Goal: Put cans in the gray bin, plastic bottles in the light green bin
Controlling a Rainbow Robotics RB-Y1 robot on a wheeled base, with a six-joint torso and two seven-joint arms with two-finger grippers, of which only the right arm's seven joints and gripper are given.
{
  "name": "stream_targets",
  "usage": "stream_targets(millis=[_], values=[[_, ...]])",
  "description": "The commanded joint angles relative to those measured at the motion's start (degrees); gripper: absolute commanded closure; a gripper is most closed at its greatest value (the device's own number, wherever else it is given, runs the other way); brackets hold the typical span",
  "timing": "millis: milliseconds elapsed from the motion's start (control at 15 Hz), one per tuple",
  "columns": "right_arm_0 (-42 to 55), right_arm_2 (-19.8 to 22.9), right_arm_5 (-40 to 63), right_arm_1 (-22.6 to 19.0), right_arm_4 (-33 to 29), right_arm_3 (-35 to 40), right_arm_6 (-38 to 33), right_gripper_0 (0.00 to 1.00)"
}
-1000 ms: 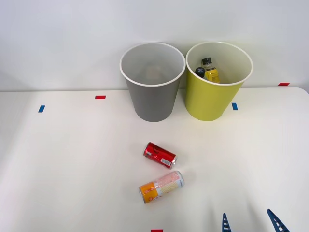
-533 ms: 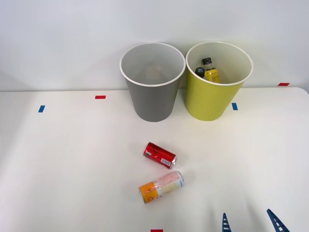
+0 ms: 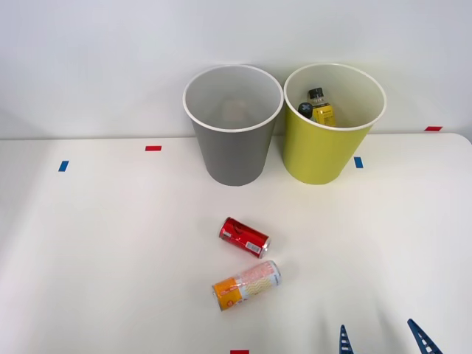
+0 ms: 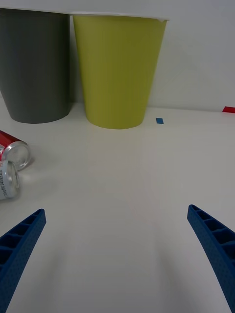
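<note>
Two cans lie on their sides mid-table: a red can [image 3: 244, 237] [image 4: 12, 149] and, nearer me, an orange and pale can [image 3: 246, 285] [image 4: 8, 180]. At the back stand the gray bin [image 3: 232, 125] [image 4: 34, 66] and, to its right, the light green bin [image 3: 332, 125] [image 4: 119, 68]. Inside the green bin I see a yellow-labelled, dark-capped plastic bottle [image 3: 321, 109] and another black cap [image 3: 305, 110]. My right gripper [image 3: 382, 341] [image 4: 116, 244] hovers open at the front right, to the right of the cans, nothing between its blue fingers.
Small red tape marks [image 3: 153, 148] and blue tape marks [image 3: 63, 166] dot the white table. A white wall rises just behind the bins. The table's right edge [image 3: 466, 147] curves off at the far right.
</note>
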State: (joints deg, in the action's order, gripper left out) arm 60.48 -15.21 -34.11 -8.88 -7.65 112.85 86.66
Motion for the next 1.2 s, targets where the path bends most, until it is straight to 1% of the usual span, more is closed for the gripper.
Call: stream_targets(millis=[67, 1200], values=[[0.0, 0.0, 0.0, 0.0, 0.0, 0.0, 0.0, 0.00], [0.0, 0.0, 0.0, 0.0, 0.0, 0.0, 0.0, 0.00]])
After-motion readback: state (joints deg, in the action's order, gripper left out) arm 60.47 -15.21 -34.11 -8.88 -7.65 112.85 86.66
